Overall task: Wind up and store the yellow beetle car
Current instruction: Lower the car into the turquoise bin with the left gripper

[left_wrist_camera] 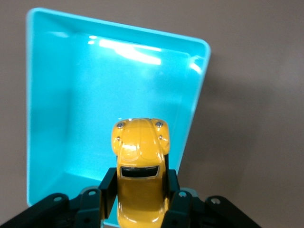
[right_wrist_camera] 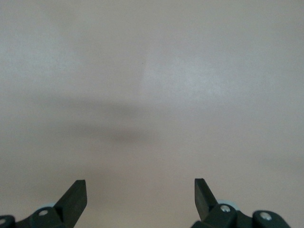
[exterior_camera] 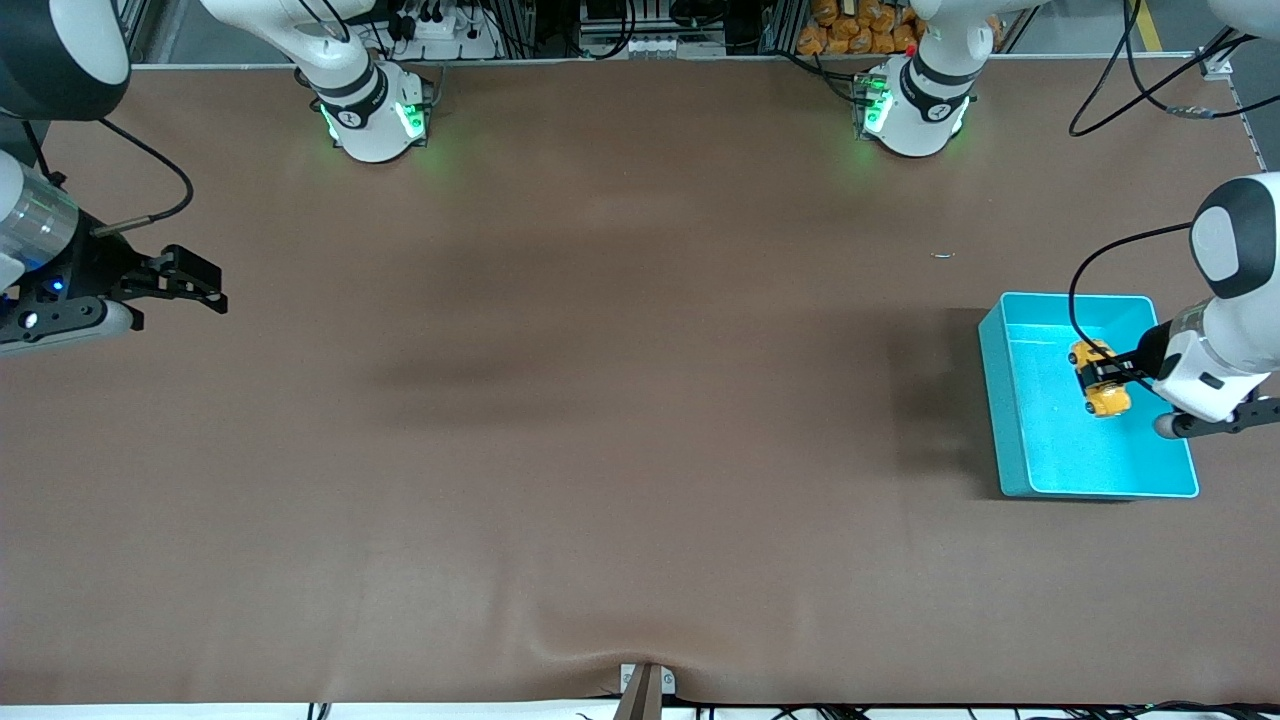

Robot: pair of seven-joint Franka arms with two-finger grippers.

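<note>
The yellow beetle car (exterior_camera: 1098, 379) is a tiny rounded toy with dark windows. My left gripper (exterior_camera: 1106, 374) is shut on its sides and holds it over the turquoise bin (exterior_camera: 1010, 420) at the left arm's end of the table. In the left wrist view the car (left_wrist_camera: 139, 161) sits between the black fingers (left_wrist_camera: 108, 187), with the bin's floor (left_wrist_camera: 85, 109) below it. My right gripper (exterior_camera: 200, 280) is open and empty, waiting over bare table at the right arm's end; its fingertips (right_wrist_camera: 76, 194) stand wide apart.
The brown table mat (exterior_camera: 600, 400) spreads between the arms. A small pale scrap (exterior_camera: 943, 255) lies on it, farther from the front camera than the bin. A clamp (exterior_camera: 645, 685) sits at the mat's front edge.
</note>
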